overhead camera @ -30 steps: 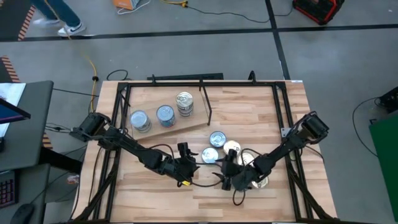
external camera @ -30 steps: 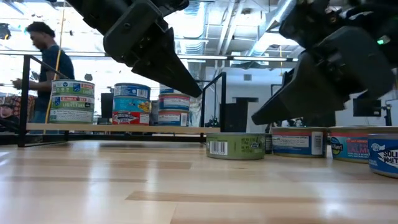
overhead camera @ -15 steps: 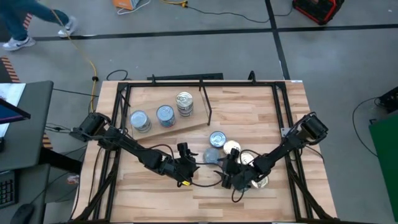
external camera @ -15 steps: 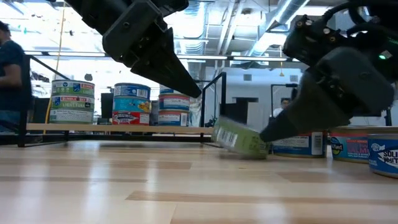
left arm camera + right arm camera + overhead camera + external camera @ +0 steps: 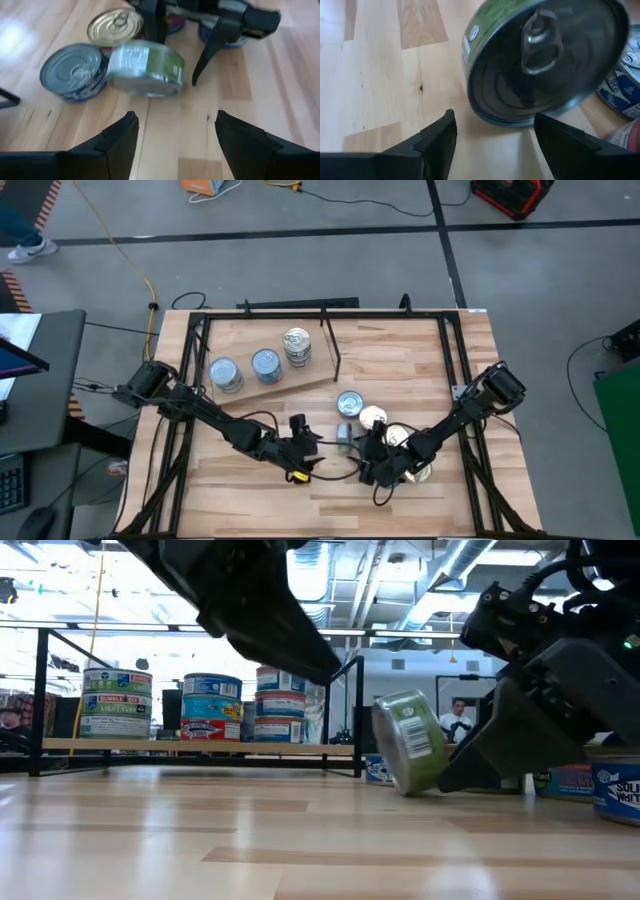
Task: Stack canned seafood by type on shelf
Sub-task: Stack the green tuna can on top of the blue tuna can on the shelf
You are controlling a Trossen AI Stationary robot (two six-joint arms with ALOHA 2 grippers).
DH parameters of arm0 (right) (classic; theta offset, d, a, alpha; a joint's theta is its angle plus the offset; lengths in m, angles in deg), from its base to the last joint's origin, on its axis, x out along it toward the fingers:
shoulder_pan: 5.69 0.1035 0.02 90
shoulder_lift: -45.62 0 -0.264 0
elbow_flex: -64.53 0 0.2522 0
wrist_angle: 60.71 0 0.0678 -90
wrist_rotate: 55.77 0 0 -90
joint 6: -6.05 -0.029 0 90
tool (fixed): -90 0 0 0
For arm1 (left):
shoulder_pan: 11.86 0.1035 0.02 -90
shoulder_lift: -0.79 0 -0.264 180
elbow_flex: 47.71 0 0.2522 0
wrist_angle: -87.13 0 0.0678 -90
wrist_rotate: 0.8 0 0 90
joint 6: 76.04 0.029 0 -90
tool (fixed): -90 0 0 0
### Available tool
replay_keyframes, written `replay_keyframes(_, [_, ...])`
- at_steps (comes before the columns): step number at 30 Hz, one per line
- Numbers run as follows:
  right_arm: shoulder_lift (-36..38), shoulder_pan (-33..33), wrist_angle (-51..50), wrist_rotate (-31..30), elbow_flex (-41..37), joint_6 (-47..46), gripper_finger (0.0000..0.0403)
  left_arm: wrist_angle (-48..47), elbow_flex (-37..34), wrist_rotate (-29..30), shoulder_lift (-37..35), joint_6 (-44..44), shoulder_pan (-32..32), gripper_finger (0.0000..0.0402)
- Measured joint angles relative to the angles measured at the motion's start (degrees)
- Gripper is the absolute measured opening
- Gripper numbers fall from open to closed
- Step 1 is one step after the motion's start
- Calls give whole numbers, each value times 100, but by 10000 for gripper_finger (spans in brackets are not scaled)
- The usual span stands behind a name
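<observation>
Right now a green-labelled tin [image 5: 412, 740] stands tipped up on its rim near the middle of the tabletop [image 5: 400, 350], leaning steeply with its pull-tab lid turned toward the right gripper [image 5: 368, 450]. That gripper sits low just beside the tin, toward the front edge, its fingers [image 5: 432, 137] spread wide with nothing between them; in its wrist view the lid fills the space ahead of the open jaws. The left gripper [image 5: 308, 444] hangs just on the other side of the tin, toward the left edge, also spread wide and empty, its fingers [image 5: 120, 137] pointed at the tin's label from a short way off.

Close around the tipped tin lie more loose tins: a blue-labelled tin with a silver lid [image 5: 72, 72] touching or nearly touching it, a gold-lidded tin [image 5: 115, 25] just behind, and a few others partly hidden under the right arm toward the right edge.

The shelf [image 5: 305, 387], a light plywood board lying at a slant near the back left of the tabletop, carries three stacks of tins [image 5: 265, 365] in a row, the left two with a silver lid on top and the right one with a gold lid. A thin black rod [image 5: 331, 348] stands at the shelf's right end.
</observation>
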Motion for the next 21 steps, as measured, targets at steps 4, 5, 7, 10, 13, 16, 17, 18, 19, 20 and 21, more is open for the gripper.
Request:
replay_keyframes(4, [2, 2, 6, -5, 2, 7, 291, 284, 2, -167, -1, 93, 0, 252])
replay_keyframes(5, [4, 9, -3, -4, 2, 20, 291, 285, 4, -238, -1, 121, 2, 252])
replay_keyframes(7, [12, 9, 2, -4, 2, 22, 291, 275, 4, -270, 1, 225, 2, 252])
replay_keyframes(10, [13, 9, 9, -4, 2, 22, 291, 274, 4, -140, 1, 318, 7, 252])
replay_keyframes(13, [13, 9, 114, -89, 4, 31, 291, 228, 4, 43, 1, 393, 40, 252])
replay_keyframes(16, [19, 44, 211, -501, 13, 78, 291, 189, 4, 34, 1, 577, 116, 252])
replay_keyframes(17, [22, 41, 204, -570, 13, 89, 291, 188, 4, -16, 1, 582, 144, 252])
replay_keyframes(18, [22, 31, 192, -583, 13, 109, 291, 181, 4, -158, 1, 577, 166, 252])
replay_keyframes(19, [27, 33, 183, -586, 13, 115, 291, 155, 4, -323, 1, 571, 183, 252])
replay_keyframes(20, [46, 33, 151, -586, 13, 117, 291, 100, 4, -496, 1, 577, 189, 252])
replay_keyframes(21, [63, 36, 138, -586, 13, 118, 291, 14, 4, -662, 1, 582, 189, 252])
